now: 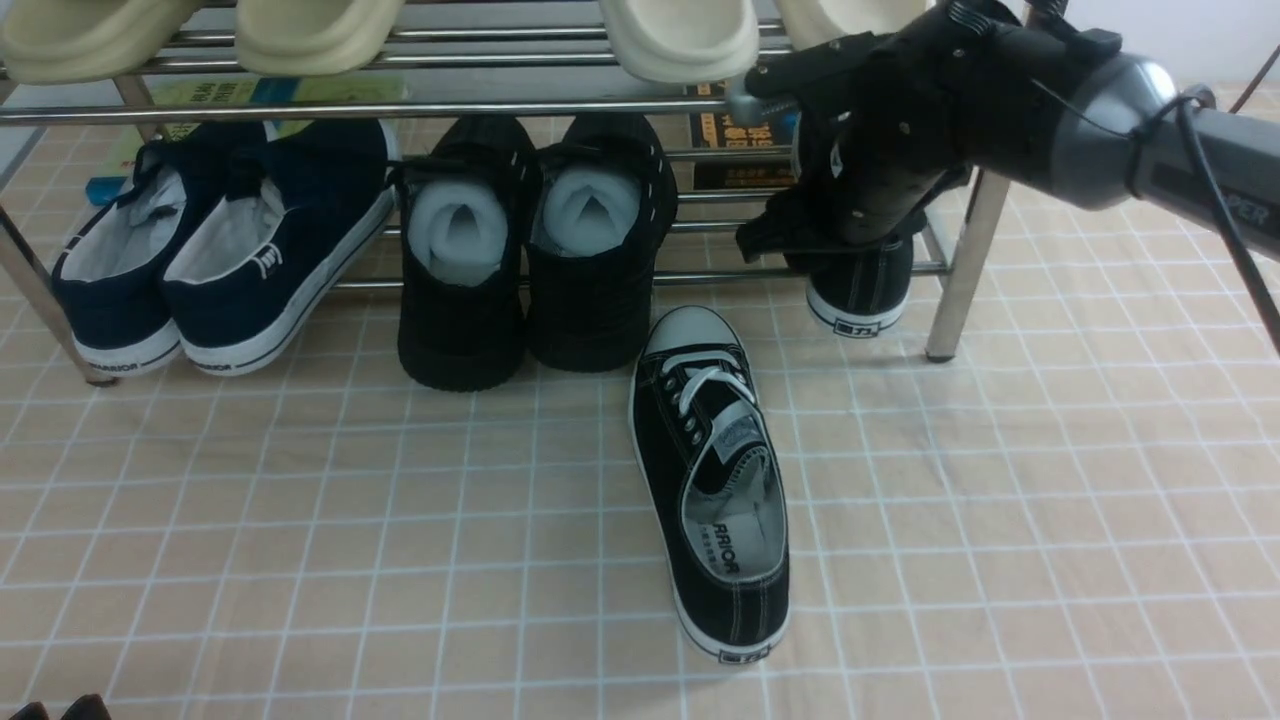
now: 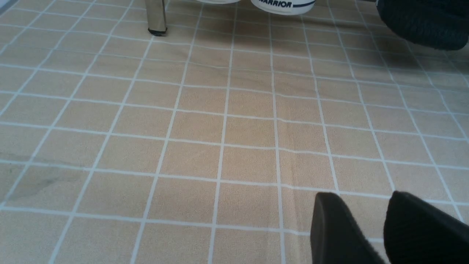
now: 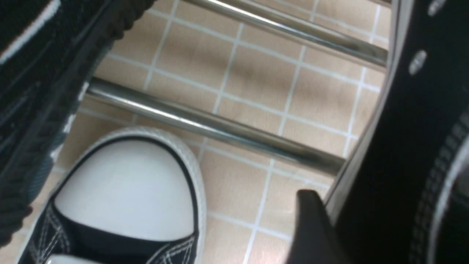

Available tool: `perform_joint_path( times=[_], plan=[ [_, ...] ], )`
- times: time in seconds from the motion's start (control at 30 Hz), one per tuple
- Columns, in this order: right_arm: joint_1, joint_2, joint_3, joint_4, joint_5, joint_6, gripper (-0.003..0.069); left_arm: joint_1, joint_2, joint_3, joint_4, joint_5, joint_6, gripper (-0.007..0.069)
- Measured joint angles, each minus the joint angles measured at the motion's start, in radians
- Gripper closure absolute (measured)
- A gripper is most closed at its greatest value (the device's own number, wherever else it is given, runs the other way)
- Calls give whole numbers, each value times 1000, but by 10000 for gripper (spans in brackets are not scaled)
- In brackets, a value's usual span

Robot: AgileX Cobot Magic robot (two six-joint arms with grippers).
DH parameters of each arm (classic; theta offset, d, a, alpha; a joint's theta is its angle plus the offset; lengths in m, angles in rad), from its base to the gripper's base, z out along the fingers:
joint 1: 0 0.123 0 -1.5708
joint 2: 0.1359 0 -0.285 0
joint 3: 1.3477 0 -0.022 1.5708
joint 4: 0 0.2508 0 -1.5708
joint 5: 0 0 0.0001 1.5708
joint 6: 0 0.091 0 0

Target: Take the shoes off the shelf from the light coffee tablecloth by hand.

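Front view: one canvas sneaker (image 1: pixel 712 490) lies on the tablecloth surface (image 1: pixel 1050 480). Its mate (image 1: pixel 860 295), at 2 o'clock from it, sits on the shelf (image 1: pixel 960 260) behind the right claw (image 1: pixel 840 235). Clenched or not, can't tell. The left claw (image 2: pixel 366 205) is released, empty. Pulled out, the mate could snag a chrome bar (image 3: pixel 220 128). Only right wrist view shows a finger (image 3: pixel 311 227) outside its wall.

"WARRIOR" is showing on the heel of the navy shoe (image 2: pixel 282 4); "ARRIOR" is showing inside the black sneaker (image 1: pixel 712 485); "PER" on the right arm (image 1: pixel 1200 165).
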Motion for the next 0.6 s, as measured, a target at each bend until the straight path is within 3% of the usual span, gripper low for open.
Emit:
perform_joint_path(
  times=[0.07,0.17,0.23,0.43,0.6],
  plan=[
    [0,4,-1,2,7,-2,382,0,0,0,0,0,0,384],
    [1,-3,-1,47,54,-2,596,0,0,0,0,0,0,384],
    [4,-22,-1,76,159,-28,650,0,0,0,0,0,0,384],
    [65,-156,20,166,450,-115,653,0,0,0,0,0,0,384],
    [122,-271,107,175,464,-87,653,0,0,0,0,0,0,384]
  ],
)
